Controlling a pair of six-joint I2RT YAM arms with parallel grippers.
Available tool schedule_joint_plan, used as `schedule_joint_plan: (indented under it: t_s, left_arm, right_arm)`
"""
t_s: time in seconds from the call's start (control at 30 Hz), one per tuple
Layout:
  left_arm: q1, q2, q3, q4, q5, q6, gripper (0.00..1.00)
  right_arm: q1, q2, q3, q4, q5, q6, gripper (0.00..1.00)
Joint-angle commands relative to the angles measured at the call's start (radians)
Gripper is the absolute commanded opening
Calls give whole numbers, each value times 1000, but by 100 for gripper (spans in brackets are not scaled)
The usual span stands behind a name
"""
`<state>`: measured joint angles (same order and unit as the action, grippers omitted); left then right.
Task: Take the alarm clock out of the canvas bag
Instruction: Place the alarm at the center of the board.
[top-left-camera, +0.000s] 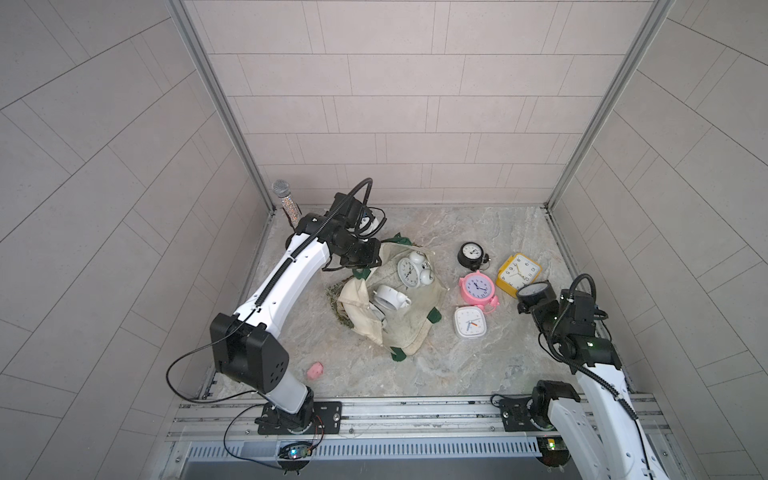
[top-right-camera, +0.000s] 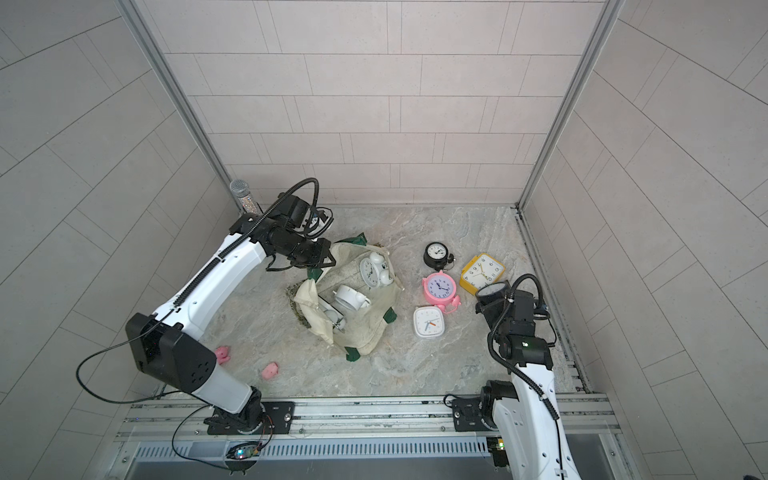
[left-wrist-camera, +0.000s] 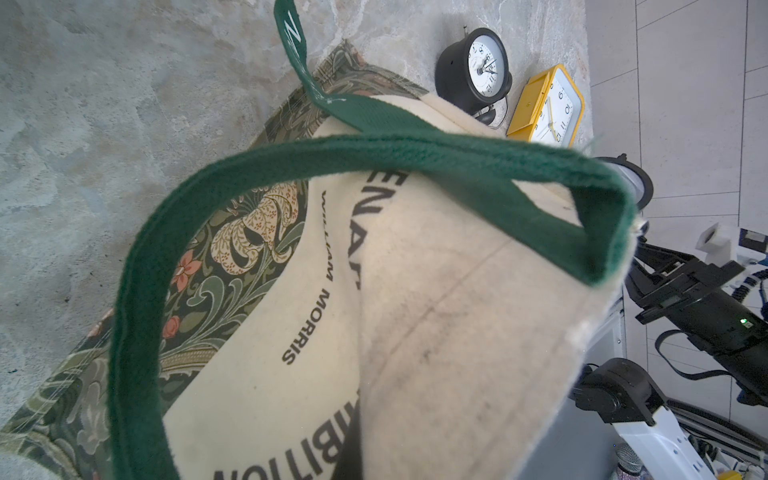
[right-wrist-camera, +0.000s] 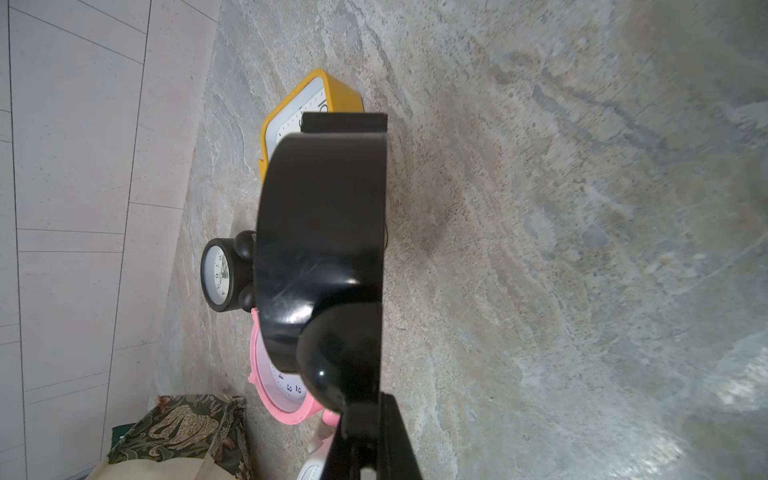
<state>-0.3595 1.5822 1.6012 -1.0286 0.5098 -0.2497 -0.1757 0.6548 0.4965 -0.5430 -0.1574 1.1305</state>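
The canvas bag (top-left-camera: 359, 311) (top-right-camera: 311, 307) is a cream tote, grubby inside, with dark green straps, black lettering on its side and a green floral band along the bottom. It slumps about the middle of the worktop (top-left-camera: 478, 374) with its mouth gaping upward. A white twin-bell alarm clock (top-left-camera: 409, 270) lies face up inside it toward the far rim. A second white clock (top-left-camera: 390, 301) lies nearer the middle of the bag, turned so I see only its body and bells.

My left claw (top-left-camera: 372, 254) is shut tight at the bag's far left rim, where a strap begins. In my left wrist view the cloth and a green strap (left-wrist-camera: 374, 153) fill the picture and hide my fingers. I cannot tell how much cloth they pinch. Folds cut the lettering short.

My right claw (top-left-camera: 534, 301) (right-wrist-camera: 357, 270) is clamped on a black alarm clock (top-left-camera: 536, 291) (right-wrist-camera: 320, 232). It holds the clock above the worktop near the right edge, well apart from the bag and over the near corner of a yellow clock (top-left-camera: 519, 272). Of the held clock, my right wrist view shows only the black casing and one bell. A pink clock (top-left-camera: 478, 289), a white square clock (top-left-camera: 470, 322) and a small black clock (top-left-camera: 471, 253) lie between the bag and that claw.
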Motion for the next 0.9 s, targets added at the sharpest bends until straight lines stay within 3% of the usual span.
schedule_joint_plan:
  t_s: [0.0,0.43,0.87]
  left_arm:
    - [3,-3,6,5,18,13,0]
    - [4,-4,-2,5,16,13,0]
    - [1,2,-3,8,16,7,0]
  right_arm:
    - [-2,21,-19,59,-89,18,0]
    - [-64,159,-57,210,-182,37,0]
    - [-205,318,-88,332,-328,17,0]
